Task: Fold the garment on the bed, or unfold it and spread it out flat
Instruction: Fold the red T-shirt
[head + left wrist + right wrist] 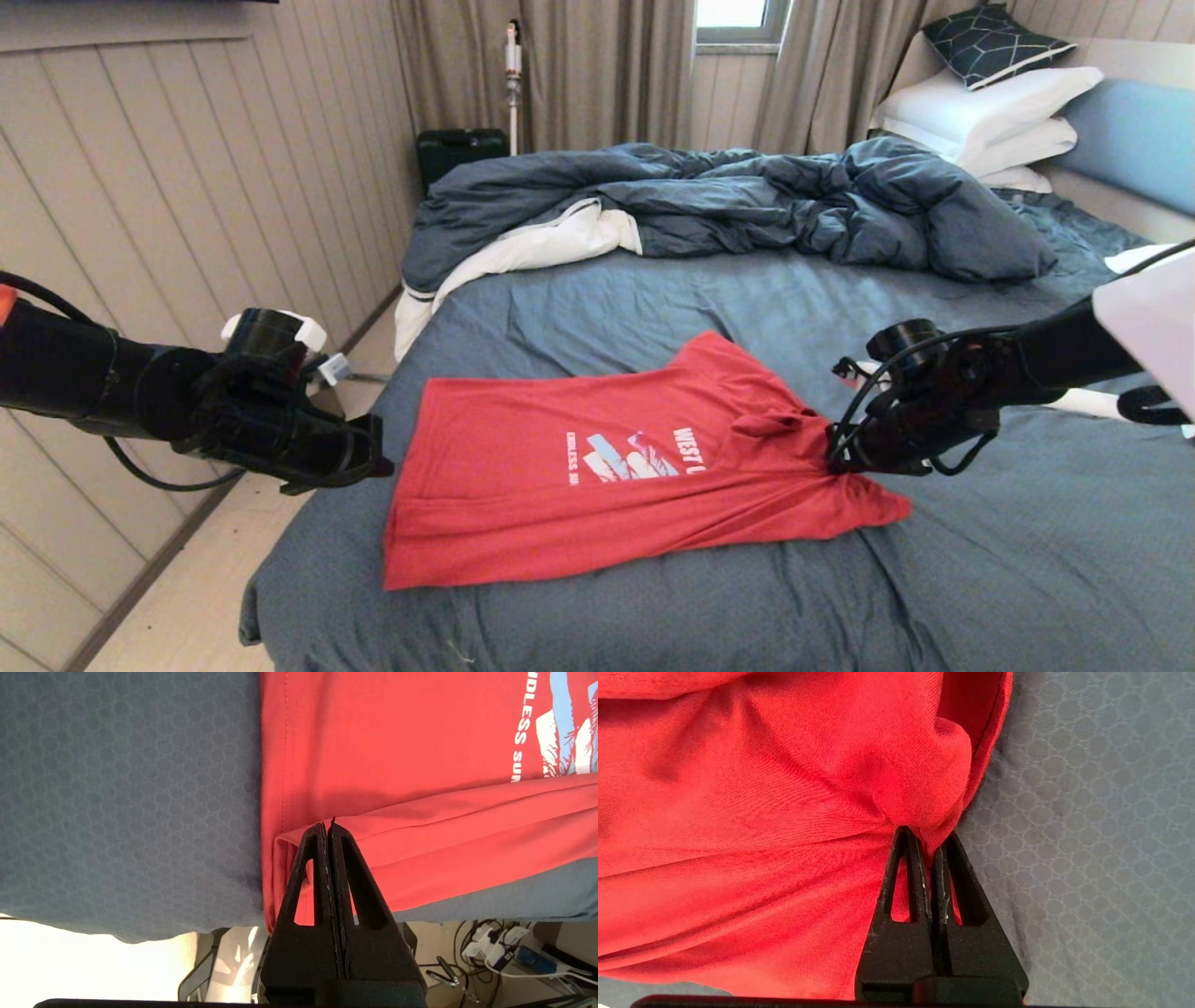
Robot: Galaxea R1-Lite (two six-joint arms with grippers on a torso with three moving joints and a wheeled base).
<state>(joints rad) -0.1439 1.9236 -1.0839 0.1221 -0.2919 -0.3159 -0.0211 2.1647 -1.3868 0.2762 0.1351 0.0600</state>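
Right tool (pixel 930 847) pinches the red garment (pixel 597 467) on the bed (pixel 980 560); left tool (pixel 328 828) pressed together.

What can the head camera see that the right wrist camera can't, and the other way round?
Only the head view shows the whole room: the rumpled duvet, the pillows, the shirt's print and the left gripper, held shut beside the shirt's hem. Only the right wrist view shows, close up, a fold of red cloth pinched between the fingers of the right gripper. Both show the red T-shirt on the bed.
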